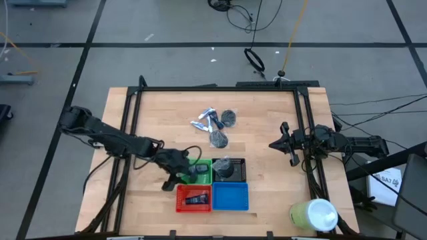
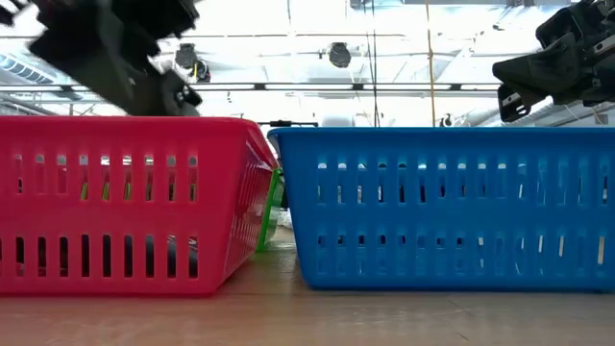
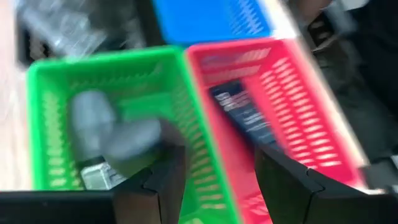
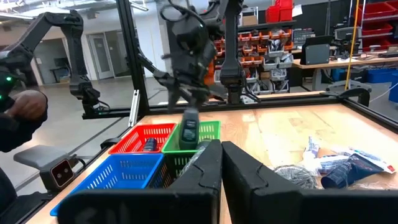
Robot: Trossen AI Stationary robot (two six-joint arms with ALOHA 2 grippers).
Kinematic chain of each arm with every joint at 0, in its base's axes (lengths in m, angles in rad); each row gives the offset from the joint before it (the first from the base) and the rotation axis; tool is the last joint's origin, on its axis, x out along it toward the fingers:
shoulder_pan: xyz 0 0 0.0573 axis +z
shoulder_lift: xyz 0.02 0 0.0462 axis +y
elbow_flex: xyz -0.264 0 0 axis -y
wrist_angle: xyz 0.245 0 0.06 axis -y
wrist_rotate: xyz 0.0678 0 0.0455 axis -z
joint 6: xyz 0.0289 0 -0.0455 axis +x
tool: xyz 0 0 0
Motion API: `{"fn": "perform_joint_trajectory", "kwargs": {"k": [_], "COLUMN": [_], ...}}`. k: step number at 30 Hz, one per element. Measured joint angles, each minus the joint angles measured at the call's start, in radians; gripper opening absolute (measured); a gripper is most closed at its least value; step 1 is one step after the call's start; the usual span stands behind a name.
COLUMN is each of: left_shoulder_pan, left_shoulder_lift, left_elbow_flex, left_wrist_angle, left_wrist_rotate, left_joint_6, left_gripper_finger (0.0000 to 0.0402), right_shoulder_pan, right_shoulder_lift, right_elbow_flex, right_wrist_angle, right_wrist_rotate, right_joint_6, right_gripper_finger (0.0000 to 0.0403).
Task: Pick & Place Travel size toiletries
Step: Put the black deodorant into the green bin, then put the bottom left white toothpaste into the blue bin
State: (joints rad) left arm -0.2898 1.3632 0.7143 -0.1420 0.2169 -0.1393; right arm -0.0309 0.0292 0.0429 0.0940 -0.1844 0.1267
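Observation:
My left gripper (image 1: 190, 172) (image 3: 217, 180) hangs open over the wall shared by the green tray (image 1: 202, 175) and the red tray (image 1: 194, 199). Dark grey ovals (image 3: 102, 127) lie in the green tray. In the right wrist view a dark item (image 4: 189, 134) stands in that tray right under the left gripper; whether they touch, I cannot tell. A dark blue tube (image 3: 239, 112) lies in the red tray and a mesh puff (image 1: 227, 167) in the black tray. White-and-blue tubes (image 1: 203, 121) and two puffs (image 1: 219, 139) lie on the table. My right gripper (image 1: 273, 144) (image 4: 221, 163) waits shut at the right.
The blue tray (image 1: 230, 197) sits right of the red one at the near edge. A big pale green cylinder with a white top (image 1: 313, 215) stands at the near right corner. A black frame (image 1: 213, 89) borders the table. A person's hand (image 4: 28, 106) shows beyond the table.

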Motion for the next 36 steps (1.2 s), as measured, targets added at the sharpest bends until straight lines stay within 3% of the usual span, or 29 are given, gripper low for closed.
{"fn": "perform_joint_trajectory", "kwargs": {"k": [7, 12, 22, 30, 36], "left_shoulder_pan": [0.091, 0.125, 0.145, 0.15, 0.246], "left_shoulder_lift": [0.1, 0.107, -0.036, -0.14, -0.156], "left_elbow_flex": [0.0, 0.0, 0.0, 0.0, 0.0], "left_wrist_angle": [0.033, 0.026, 0.016, -0.01, 0.018], "left_wrist_rotate": [0.001, 0.002, -0.042, -0.129, -0.14], "left_joint_6": [-0.005, -0.016, -0.011, 0.155, 0.208], "left_gripper_finger": [0.0184, 0.0184, 0.0184, 0.0184, 0.0184], "right_shoulder_pan": [0.0, 0.0, 0.0, 0.0, 0.0], "right_shoulder_lift": [0.0, 0.0, 0.0, 0.0, 0.0], "right_elbow_flex": [0.0, 0.0, 0.0, 0.0, 0.0], "right_wrist_angle": [0.0, 0.0, 0.0, 0.0, 0.0], "right_wrist_rotate": [0.0, 0.0, 0.0, 0.0, 0.0], "right_joint_6": [0.0, 0.0, 0.0, 0.0, 0.0], "right_gripper_finger": [0.0, 0.0, 0.0, 0.0, 0.0]}}
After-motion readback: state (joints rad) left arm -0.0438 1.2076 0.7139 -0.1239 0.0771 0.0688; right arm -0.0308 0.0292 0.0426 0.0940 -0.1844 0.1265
